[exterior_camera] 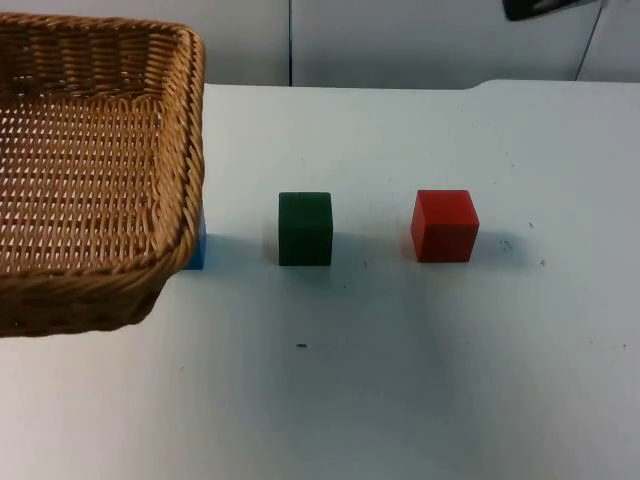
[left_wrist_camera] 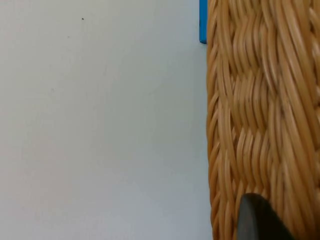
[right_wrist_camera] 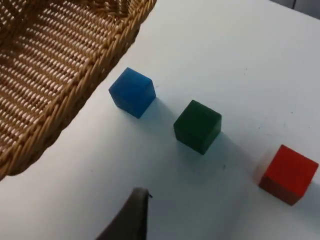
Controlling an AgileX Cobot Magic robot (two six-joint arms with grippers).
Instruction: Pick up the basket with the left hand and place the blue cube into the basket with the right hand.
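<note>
The wicker basket (exterior_camera: 120, 280) hangs above the table's left side, tilted, with my left gripper (left_wrist_camera: 260, 220) shut on its rim (left_wrist_camera: 260, 100). The blue cube (exterior_camera: 196, 246) stands on the table just right of the basket, which hides most of it in the top view. The right wrist view shows the whole blue cube (right_wrist_camera: 132, 92) beside the basket's edge (right_wrist_camera: 75, 75). My right gripper (right_wrist_camera: 131, 220) hovers above the table, nearer than the row of cubes and apart from them. The right arm (exterior_camera: 545, 8) shows at the far right corner.
A dark green cube (exterior_camera: 305, 228) (right_wrist_camera: 197, 126) stands right of the blue one, and a red cube (exterior_camera: 445, 226) (right_wrist_camera: 289, 174) stands further right, all in one row. Bare white table (exterior_camera: 400, 380) lies in front of the cubes. The grey partition wall (exterior_camera: 400, 40) closes the back.
</note>
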